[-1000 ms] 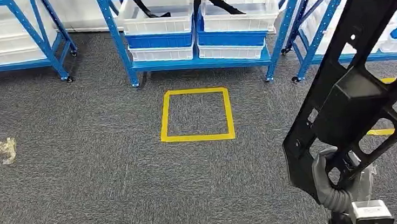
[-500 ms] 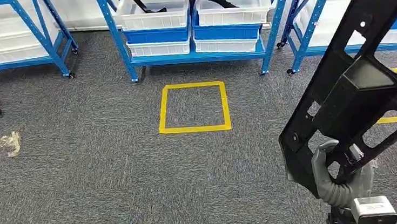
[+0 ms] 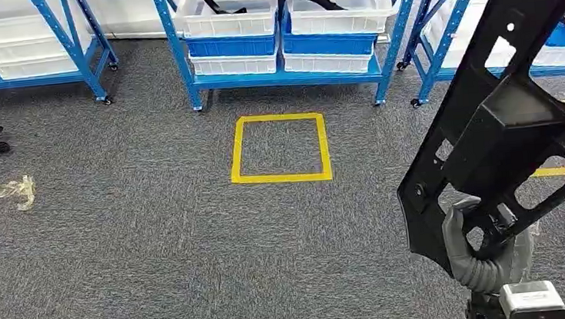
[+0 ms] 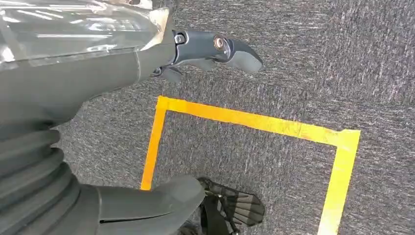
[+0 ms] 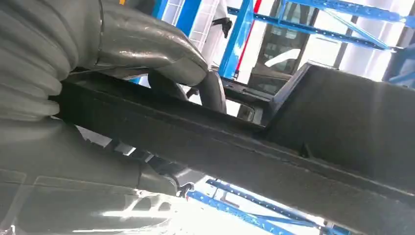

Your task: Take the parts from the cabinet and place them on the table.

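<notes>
right robot hand (image 3: pixel 479 254) grips black frame part (image 3: pixel 507 120) at its lower end | part rises up and away from hand | stiff, long, top-heavy: hold near bulky centre | left robot hand (image 4: pixel 117 122) empty, fingers apart

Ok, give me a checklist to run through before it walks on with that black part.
1. Right hand grips the black part at its lower end: ok.
2. Part held up off the carpet: ok.
3. Left hand holds nothing, fingers apart: ok.
4. Table to put it on in sight: not ok.
5. Plastic scrap lies far to the left, on the carpet, not straight ahead: ok.
6. Firmness of the grip: cannot tell.
</notes>
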Action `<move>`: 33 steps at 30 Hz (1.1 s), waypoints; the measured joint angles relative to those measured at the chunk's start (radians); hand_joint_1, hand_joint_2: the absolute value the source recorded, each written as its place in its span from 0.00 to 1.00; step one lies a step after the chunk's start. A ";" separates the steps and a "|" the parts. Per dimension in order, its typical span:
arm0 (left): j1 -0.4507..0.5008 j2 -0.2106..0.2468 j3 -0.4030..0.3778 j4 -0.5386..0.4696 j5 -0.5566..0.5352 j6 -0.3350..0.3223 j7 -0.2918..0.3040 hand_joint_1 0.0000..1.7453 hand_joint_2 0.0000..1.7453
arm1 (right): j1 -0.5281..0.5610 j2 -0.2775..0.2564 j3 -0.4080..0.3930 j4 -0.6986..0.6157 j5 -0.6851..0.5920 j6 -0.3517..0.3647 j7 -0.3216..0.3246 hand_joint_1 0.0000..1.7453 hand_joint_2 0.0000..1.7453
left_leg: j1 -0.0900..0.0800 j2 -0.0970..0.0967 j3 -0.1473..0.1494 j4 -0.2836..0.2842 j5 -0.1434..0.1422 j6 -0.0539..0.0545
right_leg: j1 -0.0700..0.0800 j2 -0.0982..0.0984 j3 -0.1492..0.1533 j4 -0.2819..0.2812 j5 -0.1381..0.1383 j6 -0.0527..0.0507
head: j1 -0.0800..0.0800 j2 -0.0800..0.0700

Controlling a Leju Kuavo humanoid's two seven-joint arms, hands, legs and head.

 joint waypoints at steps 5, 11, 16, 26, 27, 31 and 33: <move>0.000 0.001 0.003 0.002 0.004 -0.003 -0.002 0.00 1.00 | -0.001 -0.002 0.001 -0.002 -0.001 0.002 0.000 1.00 1.00 | 0.002 -0.001 -0.009 -0.001 0.010 0.003 | 0.000 0.001 -0.008 -0.002 0.013 -0.018 | -0.002 0.000; 0.000 0.001 0.008 0.005 0.004 -0.002 0.002 0.00 1.00 | -0.014 -0.003 0.004 -0.002 0.009 0.000 -0.004 1.00 1.00 | 0.004 -0.001 -0.012 -0.003 0.017 -0.008 | 0.000 0.001 -0.014 -0.001 0.018 -0.024 | -0.003 0.000; 0.001 0.002 0.008 0.006 -0.002 0.001 0.011 0.00 1.00 | -0.014 -0.003 0.010 -0.002 0.015 -0.010 -0.005 1.00 1.00 | 0.001 -0.003 -0.017 0.000 0.017 -0.006 | -0.002 0.000 -0.015 -0.002 0.022 -0.019 | -0.002 0.000; 0.002 -0.012 0.008 0.015 -0.018 0.009 0.032 0.00 1.00 | -0.006 -0.024 0.046 -0.005 0.047 -0.014 -0.026 1.00 1.00 | 0.020 -0.036 -0.026 -0.031 0.052 0.001 | -0.022 0.001 -0.102 0.210 -0.067 0.022 | 0.002 0.000; 0.002 -0.015 0.008 0.016 -0.021 0.011 0.039 0.00 1.00 | -0.005 -0.026 0.052 -0.005 0.051 -0.016 -0.026 1.00 1.00 | 0.024 -0.045 -0.027 -0.025 0.051 -0.004 | -0.027 0.006 -0.053 0.117 -0.030 0.037 | 0.002 0.000; 0.005 -0.017 0.007 0.016 -0.029 0.017 0.046 0.00 1.00 | -0.005 -0.036 0.067 -0.007 0.058 -0.023 -0.029 1.00 1.00 | 0.021 -0.073 -0.053 0.000 0.049 -0.036 | -0.026 0.037 -0.008 0.015 -0.008 0.008 | 0.002 0.000; 0.013 -0.017 0.007 0.017 -0.037 0.017 0.037 0.00 1.00 | -0.008 -0.040 0.076 -0.007 0.058 -0.028 -0.029 1.00 1.00 | 0.026 -0.083 -0.059 -0.002 0.057 -0.049 | -0.026 0.025 -0.010 0.017 0.000 -0.010 | 0.001 0.000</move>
